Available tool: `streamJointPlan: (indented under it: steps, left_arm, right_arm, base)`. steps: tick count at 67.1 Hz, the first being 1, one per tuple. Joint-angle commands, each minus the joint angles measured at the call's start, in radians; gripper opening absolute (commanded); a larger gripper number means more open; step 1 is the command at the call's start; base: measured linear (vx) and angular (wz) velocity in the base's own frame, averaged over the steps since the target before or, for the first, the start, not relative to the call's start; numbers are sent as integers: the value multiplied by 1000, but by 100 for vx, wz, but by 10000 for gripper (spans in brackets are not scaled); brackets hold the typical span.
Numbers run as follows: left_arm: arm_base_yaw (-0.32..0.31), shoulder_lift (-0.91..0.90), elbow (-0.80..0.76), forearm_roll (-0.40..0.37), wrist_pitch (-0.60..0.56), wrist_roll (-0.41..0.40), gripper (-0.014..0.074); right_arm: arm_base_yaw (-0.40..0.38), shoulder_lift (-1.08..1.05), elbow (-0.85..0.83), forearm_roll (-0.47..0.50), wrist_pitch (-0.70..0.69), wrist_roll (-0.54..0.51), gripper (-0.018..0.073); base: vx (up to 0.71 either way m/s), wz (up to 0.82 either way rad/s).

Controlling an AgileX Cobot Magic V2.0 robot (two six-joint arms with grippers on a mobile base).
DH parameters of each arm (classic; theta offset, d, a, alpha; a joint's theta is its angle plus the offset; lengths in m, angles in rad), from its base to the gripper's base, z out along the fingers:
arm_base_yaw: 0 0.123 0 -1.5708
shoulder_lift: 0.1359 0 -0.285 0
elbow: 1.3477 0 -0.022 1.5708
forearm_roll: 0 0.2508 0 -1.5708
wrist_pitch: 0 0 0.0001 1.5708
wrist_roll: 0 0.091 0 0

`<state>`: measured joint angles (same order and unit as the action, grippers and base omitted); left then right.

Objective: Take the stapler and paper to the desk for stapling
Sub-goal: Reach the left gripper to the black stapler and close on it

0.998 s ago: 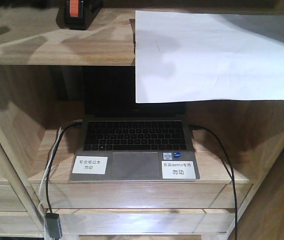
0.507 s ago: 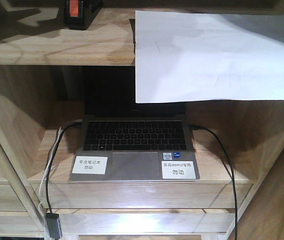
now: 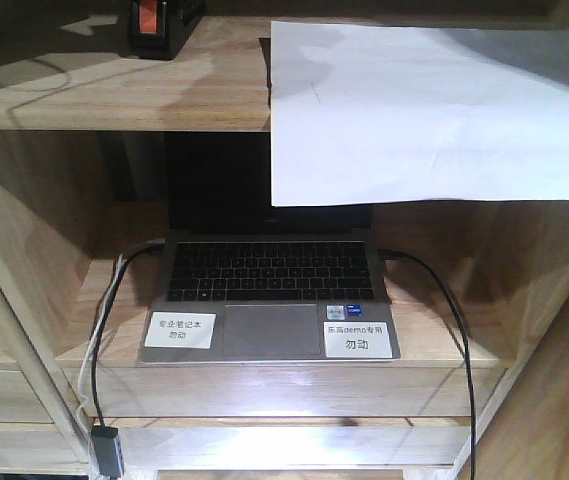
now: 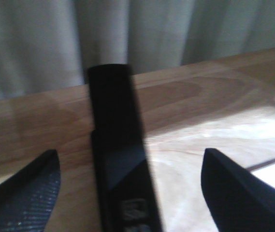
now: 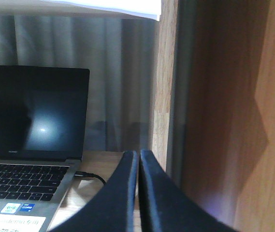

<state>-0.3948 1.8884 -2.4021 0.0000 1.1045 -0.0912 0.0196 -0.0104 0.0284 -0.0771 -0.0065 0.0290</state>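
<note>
Between the widely parted fingers of the left pincer (image 4: 130, 157), the stapler (image 4: 112, 111) sits lengthwise on the upper shelf (image 3: 114, 90), off-centre in the gap and clear of both fingers, so nothing is held yet. Lower down, the right pincer (image 5: 138, 159) is pressed closed and empty beside the laptop (image 3: 269, 290). Beyond, the paper (image 3: 424, 110) lies on that shelf, its front part overhanging the edge. A lopsided squeeze could skid the stapler sideways; a careless pull could crumple the floppy sheet or drop it.
</note>
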Motion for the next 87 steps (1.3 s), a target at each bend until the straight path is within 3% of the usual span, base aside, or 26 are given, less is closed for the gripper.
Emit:
streamJointPlan:
  steps: [1,19,26,33,45,72,87]
  left_arm:
    - [7,-30,-32,-54,-75,22,561]
    - [15,21,-33,-73,-82,22,560]
    - [15,28,-33,-72,-84,20,522]
    - [15,28,-33,-56,-91,15,383]
    - [15,27,-33,-39,-94,17,-9]
    - [15,-26,-33,-39,-127,27,-6]
    - [12,-112,-31,-40,-103,85,-6]
  right_arm:
    - [2,-15,3,-1,-70,-1,-9]
    - [2,-15,3,-1,-70,-1,-9]
    - [2,-15,3,-1,-70,-1,-9]
    - [2,-15,3,-1,-70,-1,-9]
    - [2,-15,3,-1,-70,-1,-9]
    - [2,-15,3,-1,-70,-1,-9]
    - [2,-15,3,-1,-70,-1,-9]
  base:
    - [0,0]
    - [0,0]
    - [0,0]
    - [0,0]
    - [0,0]
    - [0,0]
    - [0,0]
